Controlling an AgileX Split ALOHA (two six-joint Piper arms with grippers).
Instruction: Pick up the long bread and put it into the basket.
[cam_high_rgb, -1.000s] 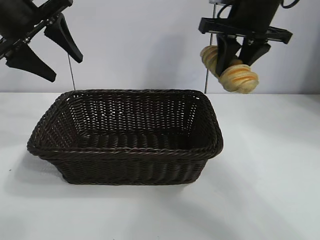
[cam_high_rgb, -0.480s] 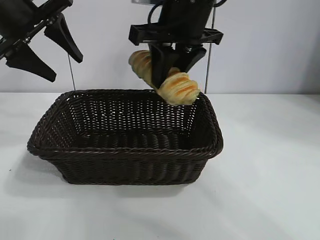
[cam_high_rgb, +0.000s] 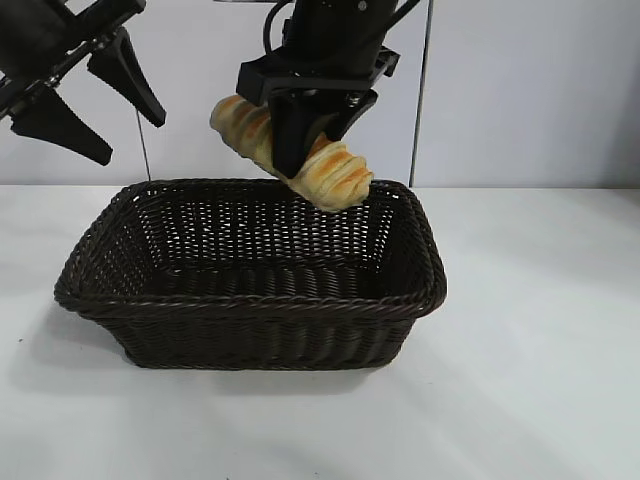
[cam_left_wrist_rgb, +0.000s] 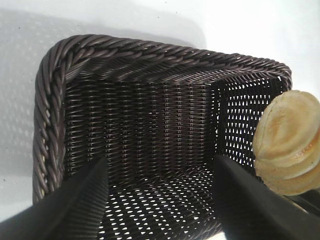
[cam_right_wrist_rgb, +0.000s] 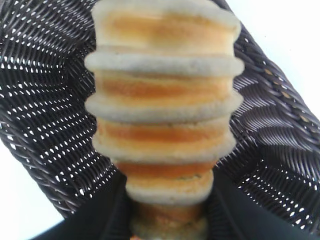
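Right gripper (cam_high_rgb: 312, 150) jaws were clamped on the long bread (cam_high_rgb: 290, 152), held tilted above the basket (cam_high_rgb: 250, 300) back rim. Left gripper (cam_high_rgb: 85, 95) was parked apart, jaws spread. Next, likely: lowering inside, then release.

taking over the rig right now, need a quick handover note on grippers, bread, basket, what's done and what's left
Right gripper: shut on the long bread, held tilted in the air over the basket, near its far rim.
Left gripper: open, holding nothing, parked high above the basket's left end.
Basket: on the white table, nothing in it yet.
Done: bread picked up and brought over the basket.
Left: lower the bread, release it inside, pull the right arm clear.
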